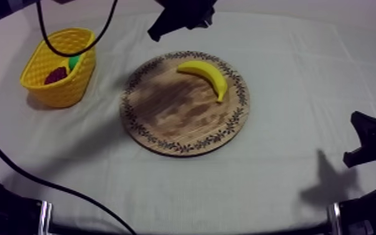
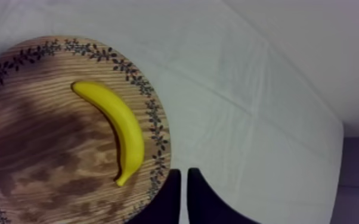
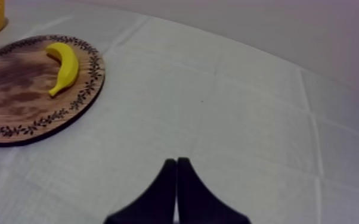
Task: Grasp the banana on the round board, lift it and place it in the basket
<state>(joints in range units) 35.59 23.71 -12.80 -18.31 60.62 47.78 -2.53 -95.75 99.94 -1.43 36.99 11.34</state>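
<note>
The curved yellow toy banana (image 1: 206,75) lies near the rim of the round wooden board with a patterned border (image 1: 165,115), well apart from the yellow woven basket (image 1: 72,81). My left end effector (image 2: 183,193) hangs by the board's rim, all but closed and empty, while my right end effector (image 3: 176,179) sits closed on nothing. Descending unopened, the left would likely shove the smooth banana across the wooden board.

There's the banana (image 1: 206,75), bright yellow and curved, lying flat on the wooden board (image 1: 165,119), out by the far right of its leaf-patterned rim, one tip close to that border. The board is round and dark-grained and lies flat. The yellow basket (image 1: 65,87) stands upright, apart, off to the board's left.
</note>
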